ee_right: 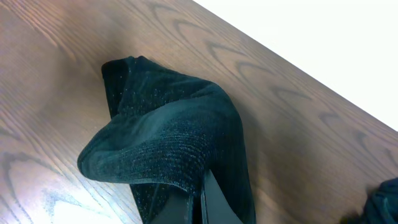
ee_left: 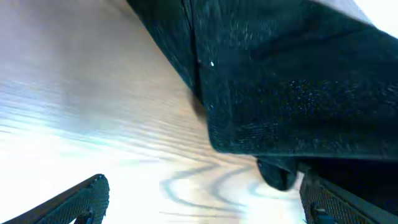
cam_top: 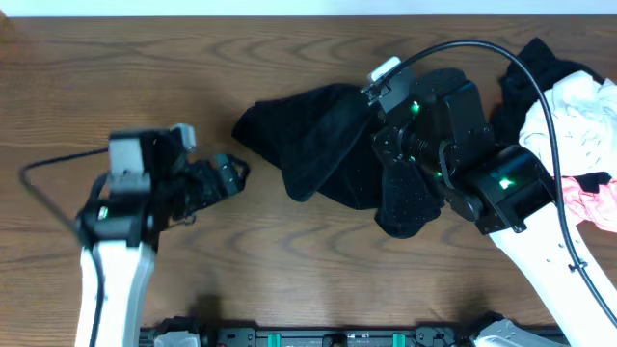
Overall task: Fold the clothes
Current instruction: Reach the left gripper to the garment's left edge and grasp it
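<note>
A black knitted garment [cam_top: 318, 140] lies crumpled on the wooden table at centre right. My right gripper [cam_top: 386, 145] is shut on a fold of it and holds that part lifted; in the right wrist view the fabric [ee_right: 168, 143] drapes over the closed fingers [ee_right: 200, 205]. My left gripper [cam_top: 227, 175] is open and empty, just left of the garment's edge. In the left wrist view the black garment [ee_left: 292, 81] fills the upper right, beyond the spread fingers [ee_left: 202, 199].
A pile of other clothes sits at the right edge: a black piece [cam_top: 540, 67], a white piece [cam_top: 574, 116] and a pink piece [cam_top: 593, 198]. Bare wood table [cam_top: 145, 67] lies to the left and along the front.
</note>
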